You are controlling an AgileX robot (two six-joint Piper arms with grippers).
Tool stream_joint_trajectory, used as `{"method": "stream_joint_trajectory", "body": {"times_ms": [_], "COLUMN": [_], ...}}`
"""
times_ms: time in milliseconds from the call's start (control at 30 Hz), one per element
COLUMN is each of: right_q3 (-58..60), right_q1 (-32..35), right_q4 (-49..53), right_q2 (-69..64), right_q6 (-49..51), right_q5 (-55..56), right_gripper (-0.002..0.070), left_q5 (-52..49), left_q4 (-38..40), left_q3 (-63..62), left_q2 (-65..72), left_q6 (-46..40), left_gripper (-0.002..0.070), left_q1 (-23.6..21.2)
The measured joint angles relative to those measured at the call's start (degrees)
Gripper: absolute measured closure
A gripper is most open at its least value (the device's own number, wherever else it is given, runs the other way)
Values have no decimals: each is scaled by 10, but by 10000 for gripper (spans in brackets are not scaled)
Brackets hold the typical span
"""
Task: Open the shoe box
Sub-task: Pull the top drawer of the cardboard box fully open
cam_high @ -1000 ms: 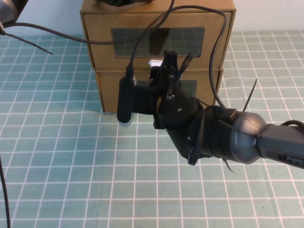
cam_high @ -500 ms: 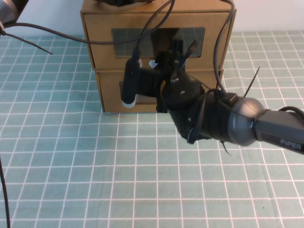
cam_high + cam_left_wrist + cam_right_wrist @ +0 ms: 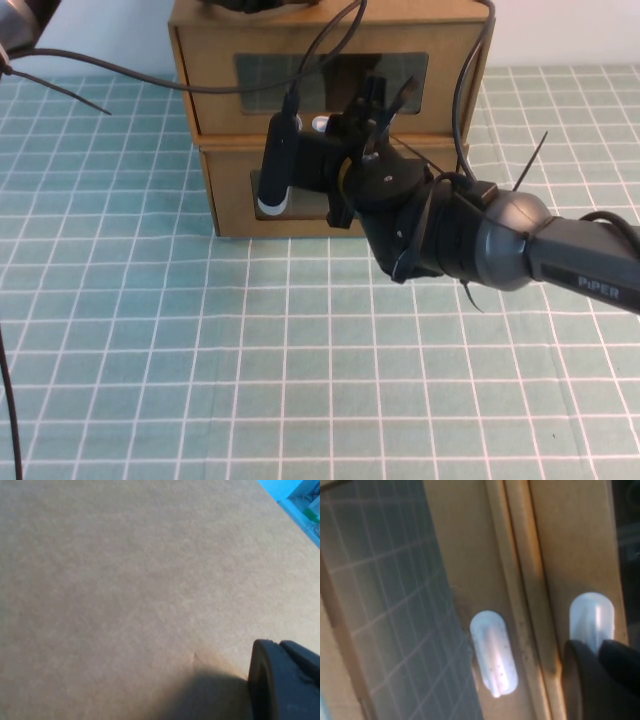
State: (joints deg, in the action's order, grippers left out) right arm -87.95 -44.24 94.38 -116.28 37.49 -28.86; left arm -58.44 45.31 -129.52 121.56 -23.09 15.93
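From above, your right gripper [image 3: 368,108] sits at the lower front edge of the upper shoe box [image 3: 210,80]. The left wrist camera puts the left gripper [image 3: 285,685] close over that box's top, and I cannot tell how open it is. The right wrist camera shows the fingers [image 3: 585,680] seemingly pinched on the box's white pull tab [image 3: 590,612]. Pull straight out, level and slowly.

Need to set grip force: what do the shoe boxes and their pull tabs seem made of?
Shoe boxes: matte brown cardboard, with a dull fibrous face. Pull tabs: probably glossy pale plastic, showing highlights. Right gripper is at one tab; left gripper is near cardboard.
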Motion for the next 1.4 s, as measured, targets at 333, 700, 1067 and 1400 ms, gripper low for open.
{"method": "stream_joint_trajectory", "body": {"times_ms": [333,700,1067,1400], "right_q3": [16,193,294,227], "right_q1": [-21,-116,-175,-175], "right_q4": [-18,1,5,-230], "right_q2": [8,127,202,209], "right_q6": [-5,57,124,55], "right_q5": [-30,-98,-132,-106], "right_gripper": [659,664,661,409], "left_q5": [-4,-6,-6,-9], "left_q4": [0,-4,-4,12], "left_q3": [0,0,0,0], "left_q2": [0,0,0,0], "left_q6": [5,5,-1,-13], "left_gripper": [679,679,679,679], "left_q1": [0,0,0,-1]}}
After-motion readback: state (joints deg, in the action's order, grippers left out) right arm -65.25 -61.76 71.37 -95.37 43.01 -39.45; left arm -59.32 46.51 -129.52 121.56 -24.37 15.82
